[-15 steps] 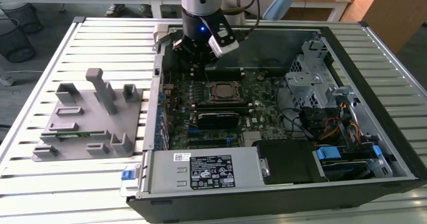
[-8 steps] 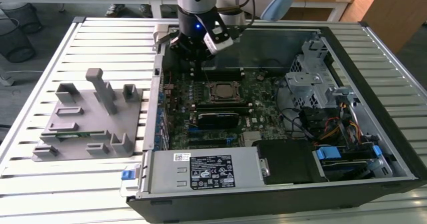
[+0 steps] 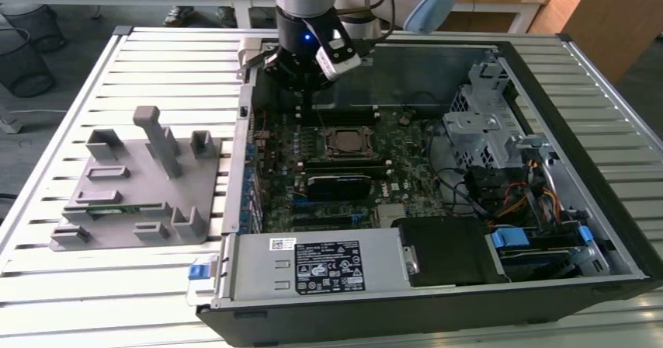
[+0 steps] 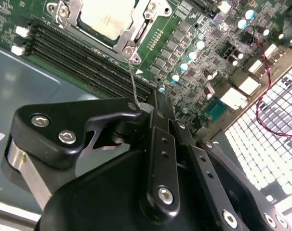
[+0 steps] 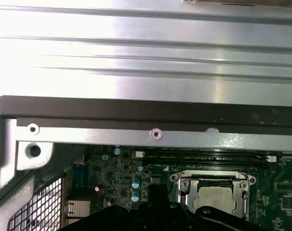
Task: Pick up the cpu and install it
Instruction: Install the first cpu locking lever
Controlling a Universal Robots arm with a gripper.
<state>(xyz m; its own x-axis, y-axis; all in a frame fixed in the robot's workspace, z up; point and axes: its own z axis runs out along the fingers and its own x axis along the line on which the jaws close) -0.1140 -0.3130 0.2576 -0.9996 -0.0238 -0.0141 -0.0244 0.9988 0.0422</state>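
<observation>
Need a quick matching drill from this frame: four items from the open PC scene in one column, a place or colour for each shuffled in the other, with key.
Things:
1. cpu
2. grey fixture tray
3. gripper
4. blue tab

Places or colours:
A. on the slatted table, at the exterior view's left of the case
B. on the case's near edge, beside the labelled power supply
C. seated in the metal-framed socket, silvery top showing
D. black, over the motherboard, above the socket's far side

Pairs: 1-C, 2-A, 3-D, 4-B
</observation>
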